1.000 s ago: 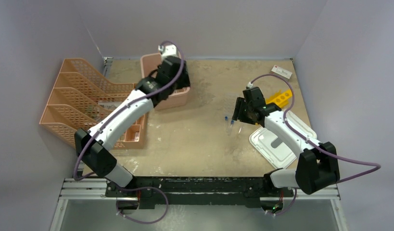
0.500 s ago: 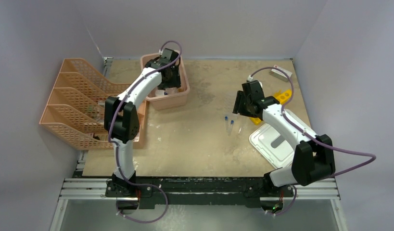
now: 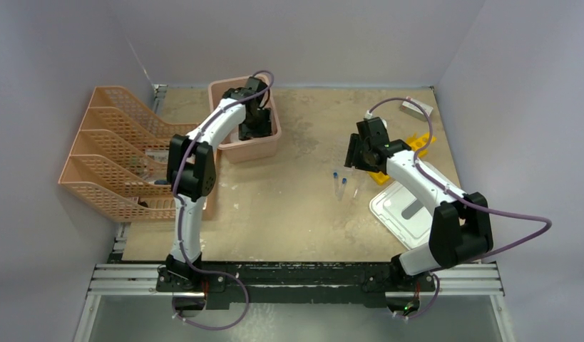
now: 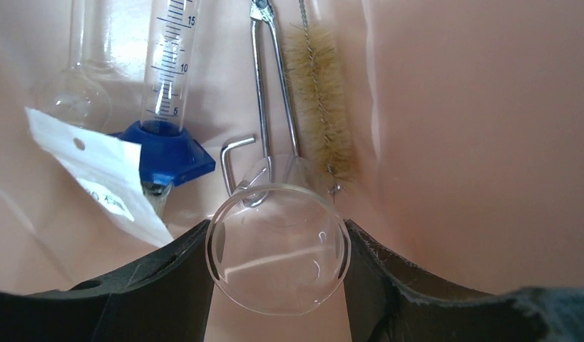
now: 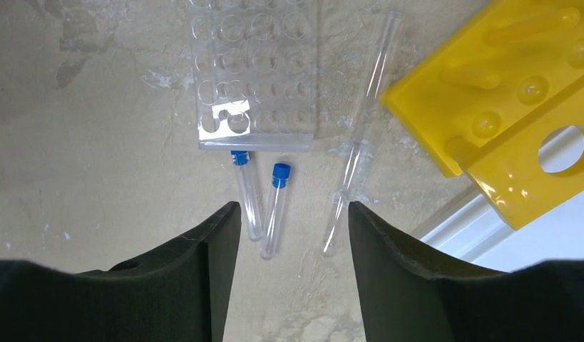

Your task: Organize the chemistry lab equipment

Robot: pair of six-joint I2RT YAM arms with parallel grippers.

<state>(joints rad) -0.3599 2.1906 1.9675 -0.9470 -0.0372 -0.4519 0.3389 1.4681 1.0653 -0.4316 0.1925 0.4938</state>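
Inside the pink plastic bin [image 4: 488,107] at the far left of the table, the left gripper [image 4: 277,239] clamps a tiny round glass beaker [image 4: 278,251], its black fingers [image 4: 171,281] pressed against both sides of the rim. On the bin floor just beyond the beaker lie metal scissor-tongs [image 4: 264,100] and, beside them on the right, a tan-bristled wire tube brush [image 4: 321,107]. To the left lie a clear graduated cylinder with a blue base [image 4: 166,100], a round-bottomed glass flask [image 4: 71,96] and a small white plastic packet [image 4: 96,178].

Across the sandy tabletop [image 5: 96,142], the right gripper [image 5: 292,214] hangs with its fingers spread and nothing between them, above two blue-capped clear tubes [image 5: 274,206] lying side by side. One tube's cap touches the near edge of a flat clear plastic rack with round holes [image 5: 253,71]. A slender clear dropper [image 5: 360,149] lies on the table between the tubes and a bright yellow holed rack [image 5: 517,107], which overlaps the corner of a white bin lid [image 5: 552,235].
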